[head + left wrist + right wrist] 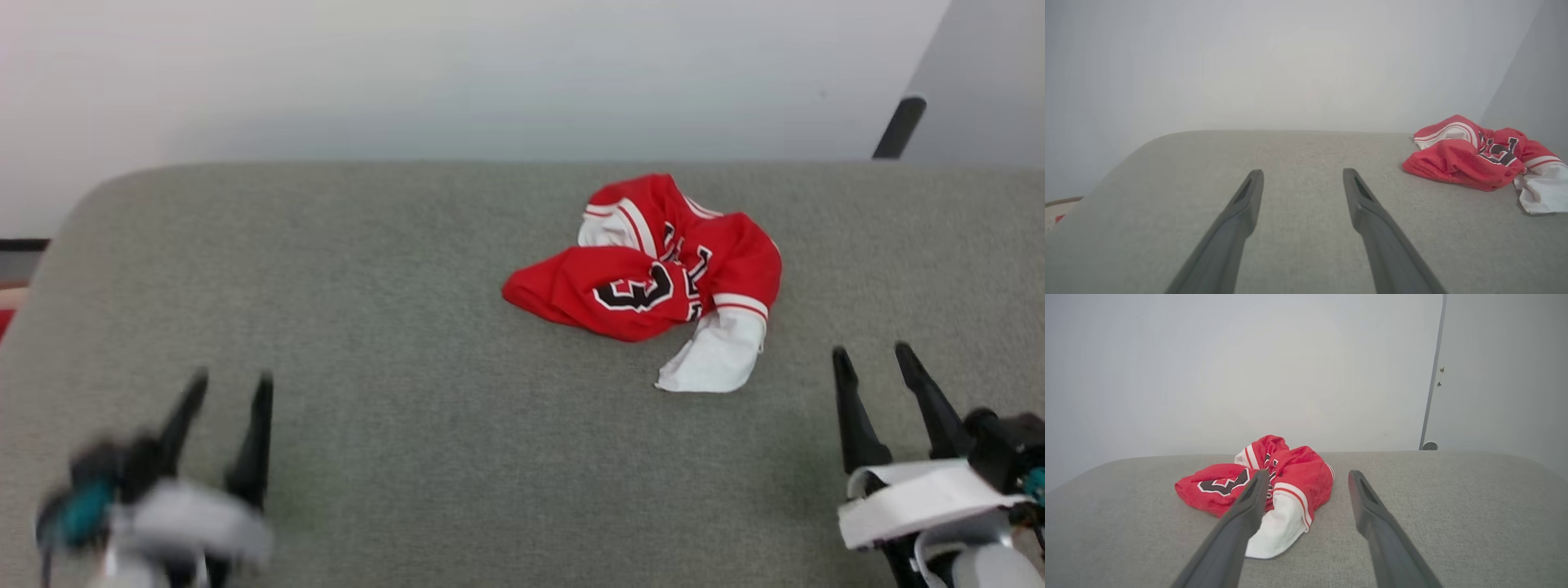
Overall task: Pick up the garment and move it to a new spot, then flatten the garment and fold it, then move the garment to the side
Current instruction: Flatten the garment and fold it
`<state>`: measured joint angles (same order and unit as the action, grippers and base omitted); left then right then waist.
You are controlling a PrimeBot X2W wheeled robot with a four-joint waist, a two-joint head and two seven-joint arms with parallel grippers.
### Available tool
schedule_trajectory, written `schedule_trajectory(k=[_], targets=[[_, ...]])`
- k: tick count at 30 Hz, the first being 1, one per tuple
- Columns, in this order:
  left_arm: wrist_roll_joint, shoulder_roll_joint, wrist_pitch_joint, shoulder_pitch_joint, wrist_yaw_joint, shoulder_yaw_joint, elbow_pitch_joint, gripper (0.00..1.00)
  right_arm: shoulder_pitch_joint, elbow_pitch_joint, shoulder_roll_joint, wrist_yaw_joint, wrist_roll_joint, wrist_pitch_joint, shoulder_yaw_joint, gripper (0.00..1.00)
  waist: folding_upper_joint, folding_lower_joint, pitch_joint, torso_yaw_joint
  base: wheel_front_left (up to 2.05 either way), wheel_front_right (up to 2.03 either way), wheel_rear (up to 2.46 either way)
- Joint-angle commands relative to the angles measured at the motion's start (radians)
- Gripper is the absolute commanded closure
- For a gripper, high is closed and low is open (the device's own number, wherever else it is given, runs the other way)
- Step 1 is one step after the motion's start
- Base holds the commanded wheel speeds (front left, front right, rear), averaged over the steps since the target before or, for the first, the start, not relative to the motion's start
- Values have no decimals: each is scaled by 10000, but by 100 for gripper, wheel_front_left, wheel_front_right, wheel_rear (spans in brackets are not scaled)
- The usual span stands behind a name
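Grey fabric surface (326, 269) bears the crumpled red jersey (645, 278) (black 3 showing), longest crosswise, white sleeve (718, 359) pointing nearward; left gripper (233, 376) and right gripper (870, 350) jaws apart.

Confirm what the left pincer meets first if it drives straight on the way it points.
Way looks free: the open left pincer points over bare grey surface towards the pale wall. The jersey lies well off to its right. Wall distance unclear.

I had the garment (653, 278) lying on the padded surface (367, 261); left gripper (233, 380) well left of it, nearer me; right gripper (872, 353) just right of it, nearer me.
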<state>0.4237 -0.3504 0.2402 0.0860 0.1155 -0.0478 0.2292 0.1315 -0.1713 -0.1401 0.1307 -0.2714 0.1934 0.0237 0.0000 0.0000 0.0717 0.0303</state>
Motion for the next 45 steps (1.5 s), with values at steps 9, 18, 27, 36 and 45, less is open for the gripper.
schedule_trajectory(k=[9,18,27,36,45], targets=[[1797,-1719,-3083,5492,130,-2692,696,0,1091,22,600,-1,-73,474,488,0,0,0,2359,-1630,0,0,0],[4071,-2809,-5945,9720,138,-5455,2293,0,2159,-359,886,-1,-416,718,865,0,0,0,4238,-3020,0,0,0],[6369,-2939,-9380,11996,140,-7508,3034,0,2613,337,911,-1,-1418,723,1390,0,0,0,5187,-4117,0,0,0],[6867,-3045,-9670,12823,140,-8771,3702,0,2760,807,908,-1,-1728,724,1886,0,0,0,5565,-4708,0,0,0],[7556,-2839,-10106,12743,144,-9805,3843,53,2818,854,902,-1,-1702,724,1912,0,0,0,5552,-4653,0,0,0]])
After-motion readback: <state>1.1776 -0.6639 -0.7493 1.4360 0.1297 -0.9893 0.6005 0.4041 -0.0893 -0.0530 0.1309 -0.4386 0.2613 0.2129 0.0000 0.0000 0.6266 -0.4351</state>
